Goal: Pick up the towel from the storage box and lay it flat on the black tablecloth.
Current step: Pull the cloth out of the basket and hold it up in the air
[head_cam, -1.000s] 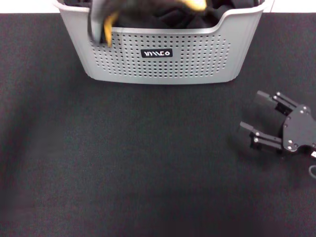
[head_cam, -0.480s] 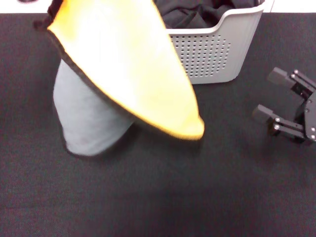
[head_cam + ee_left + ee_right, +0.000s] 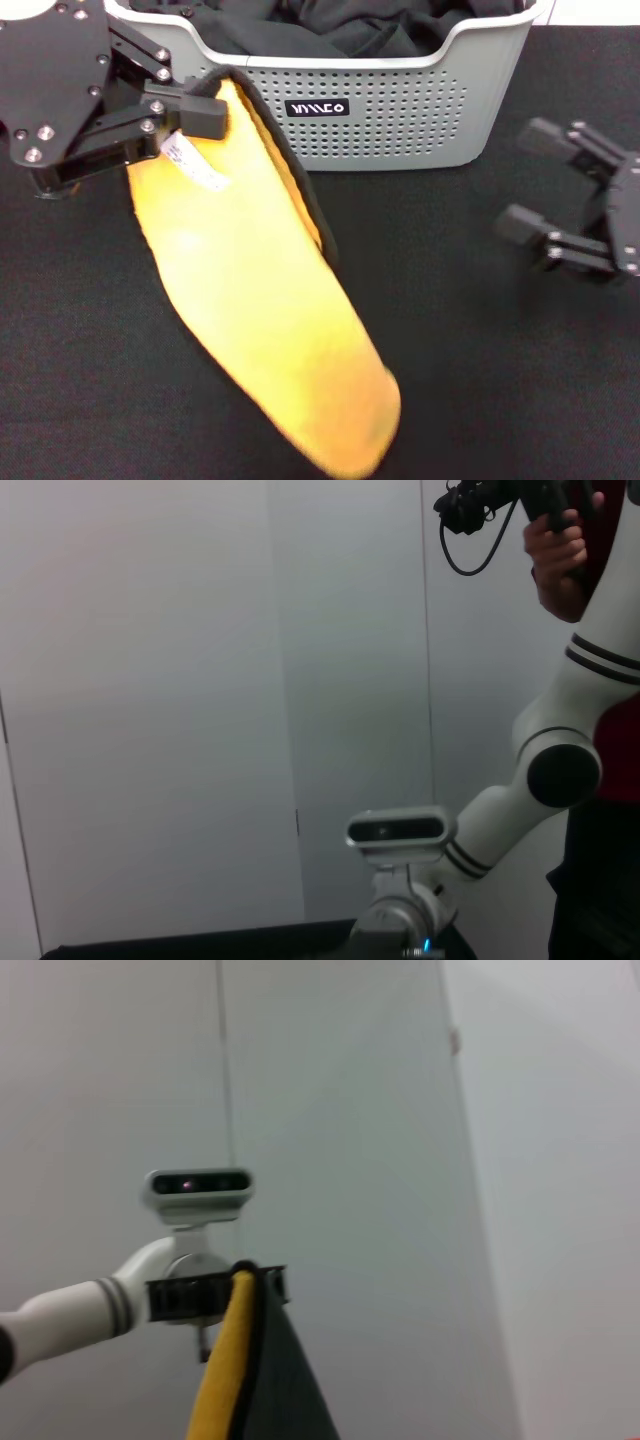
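Across the lower middle of the head view hangs the towel [image 3: 270, 330], yellow side out: soft, light, floppy, best taken next by a free lower corner. At upper left, pinched at its black-edged corner by the left gripper [image 3: 185, 118]; at right, over the black tablecloth [image 3: 480, 400], hovers the right gripper [image 3: 535, 190], fingers spread. Along the top edge sits the storage box [image 3: 400, 110].

A yellow-orange towel [image 3: 265, 330] with black edging and a white label hangs before a light grey perforated storage box [image 3: 400, 110] on the black tablecloth [image 3: 480, 380].
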{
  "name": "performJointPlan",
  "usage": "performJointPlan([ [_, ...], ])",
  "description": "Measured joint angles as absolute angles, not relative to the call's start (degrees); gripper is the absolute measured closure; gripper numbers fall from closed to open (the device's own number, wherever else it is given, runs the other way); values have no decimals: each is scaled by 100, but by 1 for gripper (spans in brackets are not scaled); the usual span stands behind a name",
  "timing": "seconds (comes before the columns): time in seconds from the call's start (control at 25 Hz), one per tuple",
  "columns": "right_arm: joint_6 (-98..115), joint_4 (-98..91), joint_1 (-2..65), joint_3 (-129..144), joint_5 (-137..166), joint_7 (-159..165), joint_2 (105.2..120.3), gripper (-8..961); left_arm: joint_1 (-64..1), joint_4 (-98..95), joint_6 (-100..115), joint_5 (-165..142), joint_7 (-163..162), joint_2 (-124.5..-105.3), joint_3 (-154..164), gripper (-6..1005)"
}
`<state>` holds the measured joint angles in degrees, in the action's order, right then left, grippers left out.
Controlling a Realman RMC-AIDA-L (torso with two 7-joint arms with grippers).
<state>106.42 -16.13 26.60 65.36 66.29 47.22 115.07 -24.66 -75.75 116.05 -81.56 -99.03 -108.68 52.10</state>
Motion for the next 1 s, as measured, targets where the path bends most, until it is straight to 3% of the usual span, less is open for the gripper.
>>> performJointPlan([
  [0.2, 10437, -1464, 3038, 6874, 6803, 4743, 11615, 83, -2524, -7562, 11605, -8132, -9885, -10952, 5178, 987],
  [0.76, 9563, -1435, 3459, 8892, 5187, 3850, 11619, 94, -2709, -7489, 11554, -8146, -9859, -11221, 4955, 988],
  [1.0, 8849, -2351, 3181, 10461, 3887, 3400, 11620, 216, -2839, -7240, 11554, -8156, -9855, -11290, 4848, 988],
])
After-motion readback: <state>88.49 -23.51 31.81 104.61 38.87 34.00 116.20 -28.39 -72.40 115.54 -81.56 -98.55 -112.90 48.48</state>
